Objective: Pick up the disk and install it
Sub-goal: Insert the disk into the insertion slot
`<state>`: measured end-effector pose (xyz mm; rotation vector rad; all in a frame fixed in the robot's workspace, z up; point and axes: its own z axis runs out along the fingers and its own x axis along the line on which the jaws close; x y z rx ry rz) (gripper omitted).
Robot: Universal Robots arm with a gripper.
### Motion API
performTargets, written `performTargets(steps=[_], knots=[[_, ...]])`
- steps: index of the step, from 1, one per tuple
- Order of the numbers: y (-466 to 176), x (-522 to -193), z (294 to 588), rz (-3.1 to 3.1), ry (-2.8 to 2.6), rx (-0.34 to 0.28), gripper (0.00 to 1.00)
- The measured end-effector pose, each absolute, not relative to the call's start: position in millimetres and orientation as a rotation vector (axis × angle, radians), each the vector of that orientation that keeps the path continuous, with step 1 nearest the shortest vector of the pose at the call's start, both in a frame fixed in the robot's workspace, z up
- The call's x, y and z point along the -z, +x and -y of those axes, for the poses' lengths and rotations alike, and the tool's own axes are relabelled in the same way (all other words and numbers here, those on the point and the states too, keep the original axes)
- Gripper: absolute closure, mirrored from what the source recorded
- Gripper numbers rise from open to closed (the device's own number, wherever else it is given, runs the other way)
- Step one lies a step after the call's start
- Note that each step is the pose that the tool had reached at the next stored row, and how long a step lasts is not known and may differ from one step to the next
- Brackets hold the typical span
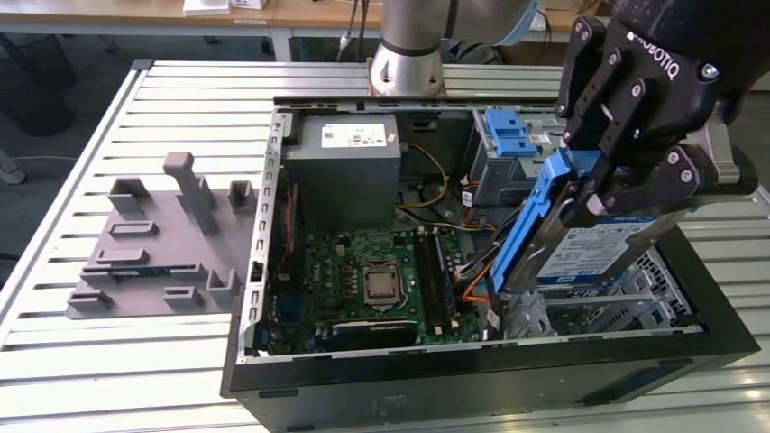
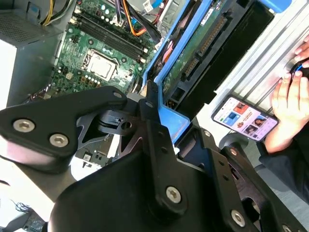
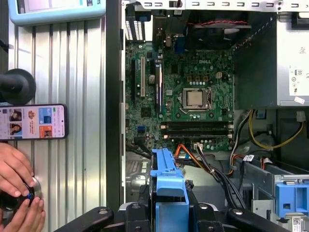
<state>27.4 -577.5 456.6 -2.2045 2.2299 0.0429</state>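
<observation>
Beneath my end effector (image 1: 605,194), which grips the disk (image 1: 608,253) by its blue rail, the computer case (image 1: 481,365) lies open, so I hold the disk edge-down, ready to slot in.

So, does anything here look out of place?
A lit phone and a person's hand rest on the table beside the computer case, oddly close to the working arm. The disk hangs tilted in the gripper, not seated.

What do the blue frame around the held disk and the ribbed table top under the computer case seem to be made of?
The blue rail frame on the flat silver-grey disk looks like moulded plastic: uniform saturated colour, dull sheen, thick rounded edges. The ribbed grey table top looks like extruded aluminium, probably: pale metallic shine, straight parallel grooves.
</observation>
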Motion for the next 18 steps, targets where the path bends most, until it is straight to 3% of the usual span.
performTargets(steps=[18], knots=[[69.1,-449.9,576.9,-2.23,-2.205,-0.044,0.64]])
